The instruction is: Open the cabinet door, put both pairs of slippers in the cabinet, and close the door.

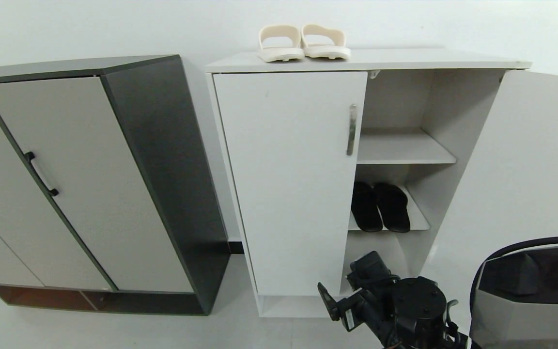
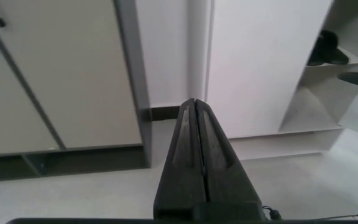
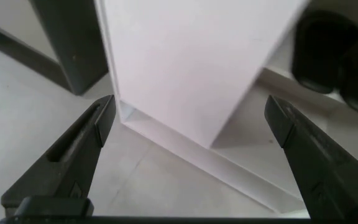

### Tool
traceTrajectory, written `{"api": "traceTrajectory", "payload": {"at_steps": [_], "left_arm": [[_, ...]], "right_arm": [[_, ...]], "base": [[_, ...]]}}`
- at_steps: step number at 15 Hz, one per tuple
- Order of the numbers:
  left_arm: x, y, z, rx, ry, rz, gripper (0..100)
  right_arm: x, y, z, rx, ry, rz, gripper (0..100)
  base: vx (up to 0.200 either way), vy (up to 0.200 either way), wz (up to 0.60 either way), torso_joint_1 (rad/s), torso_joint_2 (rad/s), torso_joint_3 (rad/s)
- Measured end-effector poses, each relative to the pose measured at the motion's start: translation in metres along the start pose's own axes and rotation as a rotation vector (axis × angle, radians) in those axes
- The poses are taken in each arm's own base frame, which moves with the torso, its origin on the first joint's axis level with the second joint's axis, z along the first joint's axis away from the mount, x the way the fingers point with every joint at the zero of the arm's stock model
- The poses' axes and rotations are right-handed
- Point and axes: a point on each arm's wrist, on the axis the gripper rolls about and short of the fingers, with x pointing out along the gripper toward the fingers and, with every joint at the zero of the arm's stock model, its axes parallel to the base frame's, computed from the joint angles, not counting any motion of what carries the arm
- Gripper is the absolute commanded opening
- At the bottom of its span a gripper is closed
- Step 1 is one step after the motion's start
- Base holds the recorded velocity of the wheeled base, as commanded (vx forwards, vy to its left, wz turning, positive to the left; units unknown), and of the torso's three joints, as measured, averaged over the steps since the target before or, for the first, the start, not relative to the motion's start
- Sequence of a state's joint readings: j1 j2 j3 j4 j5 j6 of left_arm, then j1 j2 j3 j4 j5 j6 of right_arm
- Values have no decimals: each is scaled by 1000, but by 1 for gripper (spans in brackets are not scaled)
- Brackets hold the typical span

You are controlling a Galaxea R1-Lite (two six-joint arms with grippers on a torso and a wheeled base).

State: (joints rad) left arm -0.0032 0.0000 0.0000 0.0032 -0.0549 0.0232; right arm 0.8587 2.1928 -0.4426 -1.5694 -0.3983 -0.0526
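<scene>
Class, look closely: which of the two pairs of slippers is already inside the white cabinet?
The black pair, on a shelf inside; the cream pair sits atop the cabinet.

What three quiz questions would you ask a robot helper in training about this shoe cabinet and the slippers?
1. True or false: the cream slippers are inside the white cabinet.
2. Where are the black slippers? A: on the floor. B: on a shelf inside the cabinet. C: on top of the cabinet.
3. Fill in: the left gripper is shut; the right gripper is ____.

Key: 1 false, they sit on top of the cabinet. 2 B. 3 open.
</scene>
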Motion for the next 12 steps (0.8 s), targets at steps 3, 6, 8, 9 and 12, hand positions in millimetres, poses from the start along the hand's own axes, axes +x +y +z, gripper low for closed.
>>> {"api": "traceTrajectory", "payload": {"at_steps": [3,6,8,9,12], "left_arm": [[0,0,0,0,0,-1,0],[0,0,0,0,0,0,0],[0,0,0,0,0,0,0],[0,0,0,0,0,-2,0],[0,0,0,0,0,0,0]], "right_arm": [[0,0,0,-1,2,3,100],[0,0,-1,-1,3,1,100],[0,1,-1,-1,3,3,100],[-1,1,-1,-2,4,4,100],[0,1,-1,-1,3,3,100]], "base": [[0,0,0,0,0,0],[0,0,0,0,0,0],[0,0,0,0,0,0],[0,0,0,0,0,0],[0,0,0,0,0,0]]}}
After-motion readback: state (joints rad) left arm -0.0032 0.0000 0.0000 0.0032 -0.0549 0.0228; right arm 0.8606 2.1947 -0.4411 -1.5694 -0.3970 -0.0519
